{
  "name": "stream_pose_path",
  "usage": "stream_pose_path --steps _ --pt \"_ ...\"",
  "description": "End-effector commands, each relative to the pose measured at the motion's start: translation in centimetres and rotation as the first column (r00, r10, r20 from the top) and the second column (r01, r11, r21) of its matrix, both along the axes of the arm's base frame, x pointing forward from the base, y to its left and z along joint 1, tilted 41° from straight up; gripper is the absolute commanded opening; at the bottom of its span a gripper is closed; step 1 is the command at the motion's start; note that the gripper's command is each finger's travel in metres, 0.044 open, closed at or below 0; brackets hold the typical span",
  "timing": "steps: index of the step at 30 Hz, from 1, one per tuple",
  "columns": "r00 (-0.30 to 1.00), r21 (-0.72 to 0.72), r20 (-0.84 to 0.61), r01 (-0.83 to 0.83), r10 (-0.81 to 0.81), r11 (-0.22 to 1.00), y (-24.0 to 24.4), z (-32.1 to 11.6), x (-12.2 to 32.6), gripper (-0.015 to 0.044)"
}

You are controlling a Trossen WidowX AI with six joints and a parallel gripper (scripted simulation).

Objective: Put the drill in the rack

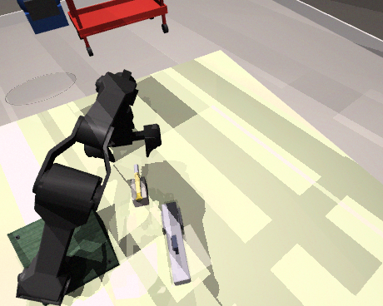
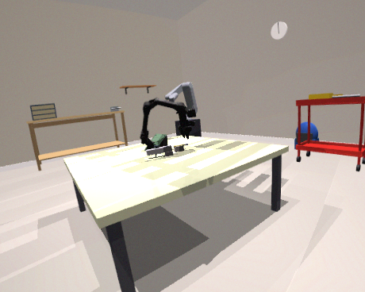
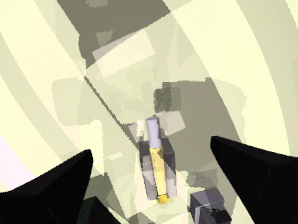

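pale daylight patches lie across the desk [image 1: 237, 166] [image 2: 178, 174], which stands on a light floor [image 1: 279, 50] [image 2: 313, 246] between beige walls [image 2: 107, 51].

the gripper [image 1: 130, 157] [image 2: 186, 136] [image 3: 152, 149] is wide open, its fingers well apart with nothing between them, pointing down and raised over the desk. below it the drill [image 1: 137, 183] [image 2: 182, 146] [image 3: 158, 165] lies in the small grey rack [image 1: 141, 203] [image 2: 179, 149] [image 3: 171, 189], its bare grey end poking out towards twelve o'clock in the wrist view and its yellow end at six.

seen from the top, the long grey holder [image 1: 176, 264] [image 2: 156, 151] [image 3: 213, 199] lies at five o'clock from the rack, near but not touching, with a dark blue piece [image 1: 175, 244] on its upper face. the green plate [image 1: 17, 238] [image 2: 159, 139] under the arm's foot sits at eight o'clock.

farther off, the red cart [image 1: 121, 25] [image 2: 333, 101] stands on the floor near twelve o'clock in the top view. in the exterior view a grey arm [image 2: 190, 97] rises behind the black one, a wooden bench [image 2: 75, 117] is at ten o'clock, and a round clock [image 2: 278, 30] hangs at one.
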State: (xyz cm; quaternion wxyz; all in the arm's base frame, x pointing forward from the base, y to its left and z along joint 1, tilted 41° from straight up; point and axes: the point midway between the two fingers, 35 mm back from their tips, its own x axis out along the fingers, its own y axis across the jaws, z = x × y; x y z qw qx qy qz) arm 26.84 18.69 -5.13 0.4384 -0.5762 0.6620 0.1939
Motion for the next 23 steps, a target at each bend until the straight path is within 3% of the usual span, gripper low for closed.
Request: stream_pose_path --steps 1,11,17,23 --pt "0.994 0.166 0.096 0.035 -0.051 0.986 4.5 -0.1 -0.7 0.0440" --pt "0.946 0.602 0.159 0.133 -0.282 0.788 17.2 1.6 -4.5 0.0440" --pt "0.931 0.799 0.035 0.192 -0.363 0.570 24.7 4.4 -8.9 0.0440" --pt "0.923 0.897 -0.153 0.279 -0.353 0.342 30.9 8.3 -14.6 0.0440"
